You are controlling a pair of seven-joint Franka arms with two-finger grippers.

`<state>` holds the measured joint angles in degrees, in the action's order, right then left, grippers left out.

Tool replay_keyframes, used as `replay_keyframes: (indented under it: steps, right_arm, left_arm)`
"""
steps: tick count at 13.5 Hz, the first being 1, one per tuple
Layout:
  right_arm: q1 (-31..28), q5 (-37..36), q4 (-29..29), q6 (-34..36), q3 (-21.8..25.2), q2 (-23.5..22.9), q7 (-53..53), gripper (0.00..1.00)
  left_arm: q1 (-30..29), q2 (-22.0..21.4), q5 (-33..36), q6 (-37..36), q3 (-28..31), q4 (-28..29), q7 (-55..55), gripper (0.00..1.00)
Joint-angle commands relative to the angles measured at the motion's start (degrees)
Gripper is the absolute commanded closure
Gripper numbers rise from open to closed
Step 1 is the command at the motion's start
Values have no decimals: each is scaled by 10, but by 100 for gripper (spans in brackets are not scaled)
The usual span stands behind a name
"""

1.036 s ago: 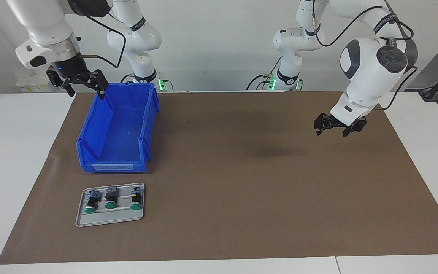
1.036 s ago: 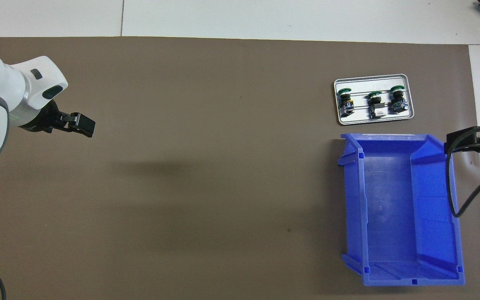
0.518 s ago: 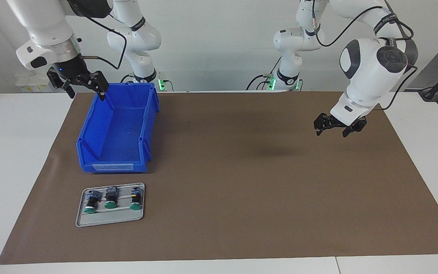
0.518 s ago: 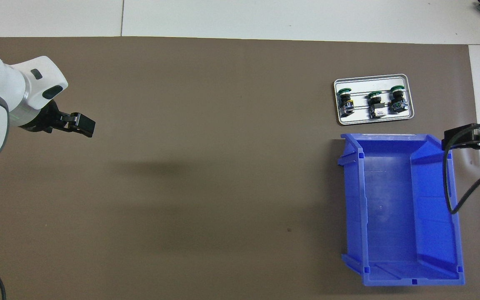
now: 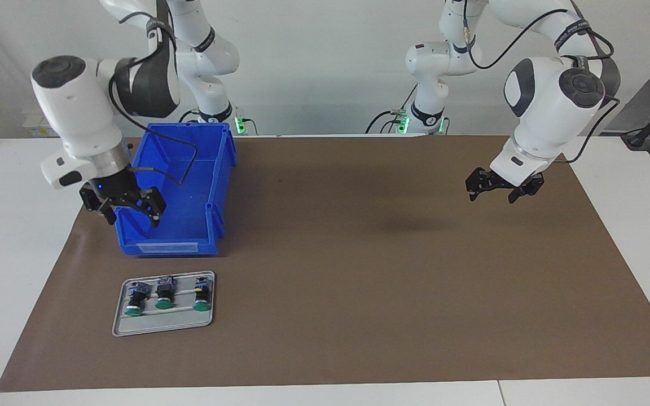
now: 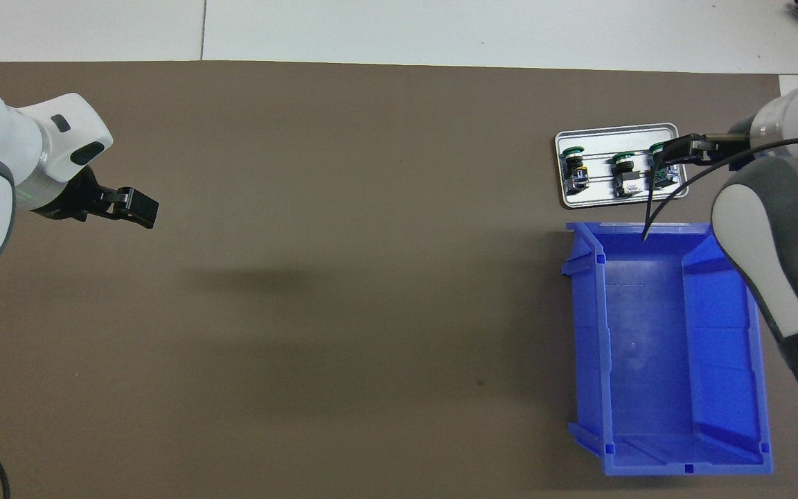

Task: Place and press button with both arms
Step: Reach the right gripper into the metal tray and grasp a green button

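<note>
**Facing view**
- Surface: white table covered by a brown mat (image 5: 359, 282).
- Blue storage bin (image 5: 220, 169): open-topped, on the mat toward the right arm's end.
- Grey metal tray (image 5: 161, 326): on the mat, just beside the bin and farther from the robots.
- The button (image 5: 135, 298): lies on its side on the tray. It is the end one of a row of three, at the end closest to the right arm's edge of the table, with its green cap pointing away from the robots. Nothing touches it.
- Middle button (image 5: 163, 294) and yellow-marked button (image 5: 201, 293): lie in the same row and the same way round.
- Right gripper (image 5: 130, 210): raised and pointing down, shown against the bin's outer corner. Its jaws are apart and hold nothing.
- Left gripper (image 5: 497, 193): hangs in the air over bare mat toward the left arm's end, well apart from the bin and tray. Its jaws are apart and empty.

**Overhead view**
- Bin (image 6: 759, 360) and tray (image 6: 614, 201): same layout on the mat (image 6: 371, 346).
- The button (image 6: 661, 179): partly covered by the raised right gripper (image 6: 672, 151) and its cable.
- Middle button (image 6: 625, 177) and yellow-marked button (image 6: 574, 168): both uncovered.
- Left gripper (image 6: 139, 208): over bare mat. It is seen edge-on here, so the gap between its jaws cannot be read.
</note>
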<state>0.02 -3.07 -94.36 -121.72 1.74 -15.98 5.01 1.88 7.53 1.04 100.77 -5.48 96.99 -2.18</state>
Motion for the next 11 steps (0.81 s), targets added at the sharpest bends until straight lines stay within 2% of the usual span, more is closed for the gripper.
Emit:
replay_keyframes:
  steps: [1,5,7,11]
  right_arm:
    - [-4,19,36,-74,-5,-77,-9,0]
    - [-7,31,23,-144,-4,-130,-55,1]
    - [-3,31,13,-164,-5,-142,-57,7]
    - [-4,31,-27,-189,-5,-145,-71,12]
  left_arm:
    - [-3,-20,-4,14,-1,24,2,0]
    - [-3,-20,-4,14,-1,24,2,0]
    - [-3,-20,-4,13,-1,24,2,0]
    - [-3,-20,-4,14,-1,24,2,0]
